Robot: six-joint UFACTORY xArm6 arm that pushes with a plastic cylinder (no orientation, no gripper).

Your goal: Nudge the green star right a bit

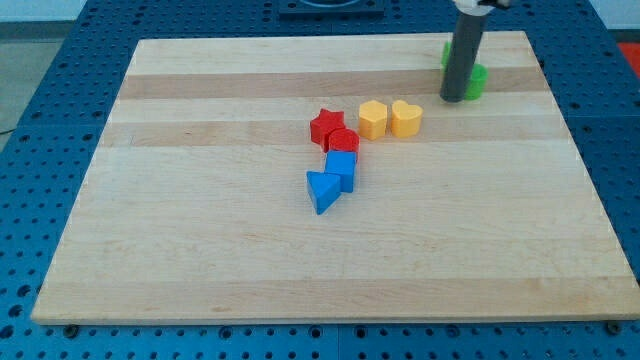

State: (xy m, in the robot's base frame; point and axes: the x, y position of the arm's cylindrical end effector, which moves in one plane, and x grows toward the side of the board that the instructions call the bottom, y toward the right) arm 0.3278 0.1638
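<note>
A green block (477, 80) stands near the view's top right on the wooden board (200, 250). It is only partly hidden behind my rod, and its round shape shows at the rod's right; a green bit also shows at the rod's left (446, 52). My tip (453, 98) rests on the board right in front of the green block, at its left side, touching or nearly so.
A yellow hexagon (373, 119) and a yellow heart (405, 117) sit side by side left of my tip. A red star (324, 127), a red block (343, 142), a blue block (342, 166) and a blue triangle (322, 190) cluster mid-board.
</note>
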